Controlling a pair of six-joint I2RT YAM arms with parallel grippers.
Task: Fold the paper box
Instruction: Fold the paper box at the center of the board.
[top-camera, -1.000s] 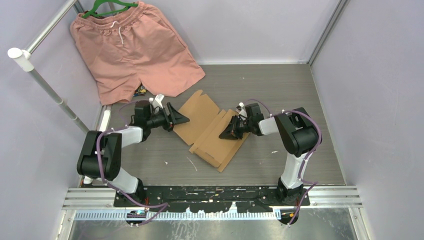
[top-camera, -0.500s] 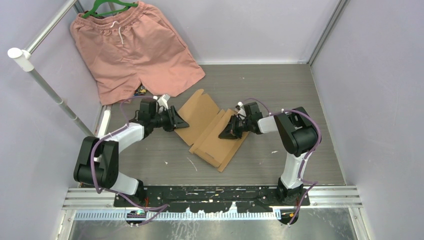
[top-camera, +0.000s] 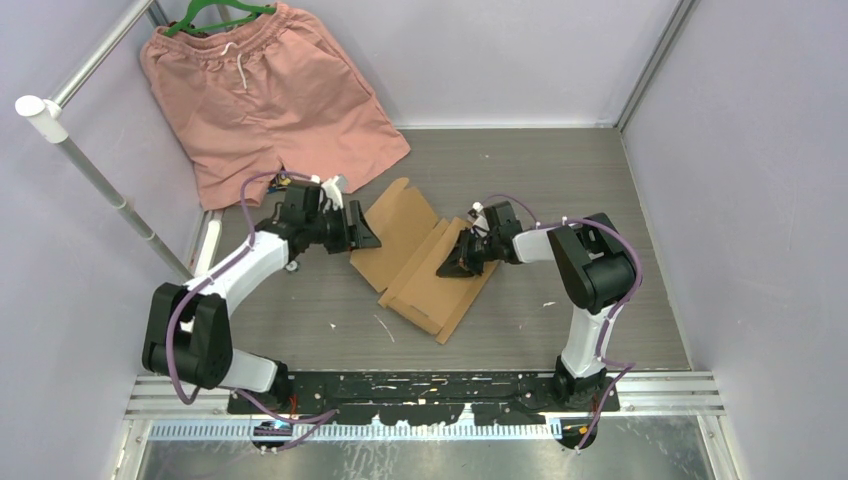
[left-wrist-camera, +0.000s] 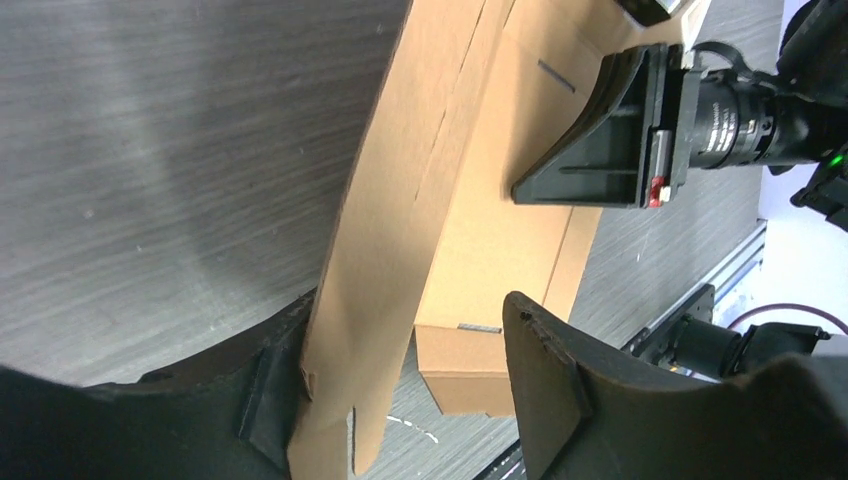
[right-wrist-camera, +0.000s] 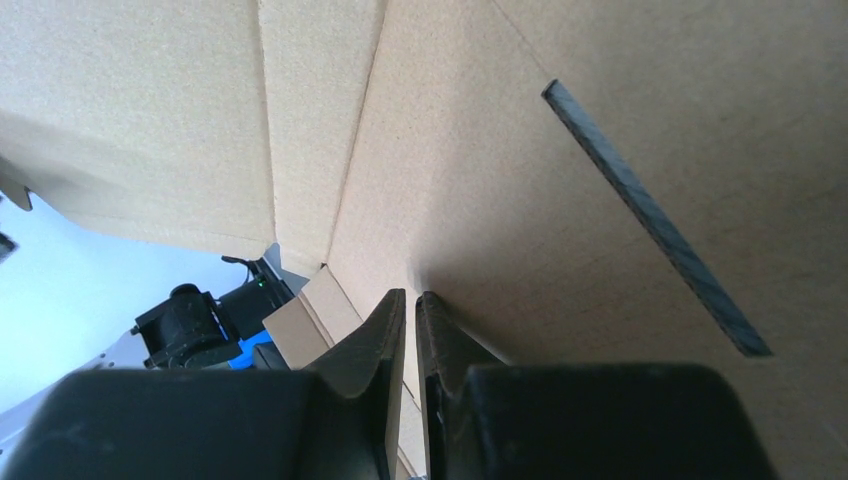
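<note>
The paper box (top-camera: 405, 240) is a flat brown cardboard sheet with creases and notched flaps, lying mid-table. My left gripper (top-camera: 365, 233) is at its left edge. In the left wrist view a raised flap (left-wrist-camera: 400, 230) leans against the left finger (left-wrist-camera: 270, 400), with a wide gap to the other finger, so the left gripper (left-wrist-camera: 410, 390) is open. My right gripper (top-camera: 452, 265) points down onto the sheet's right half. In the right wrist view its fingers (right-wrist-camera: 410, 300) are shut, tips against the cardboard (right-wrist-camera: 560, 200) near a dark slot (right-wrist-camera: 650, 210).
Salmon-pink shorts (top-camera: 270, 95) on a green hanger lie at the back left, next to a slanted metal pole (top-camera: 100, 180). Purple walls enclose the table on three sides. Small white scraps (top-camera: 385, 328) lie in front of the sheet. A metal rail (top-camera: 420, 390) runs along the near edge.
The left arm has turned its gripper at the sheet's left edge; its jaws narrowed and then widened again. The right arm has not moved.
</note>
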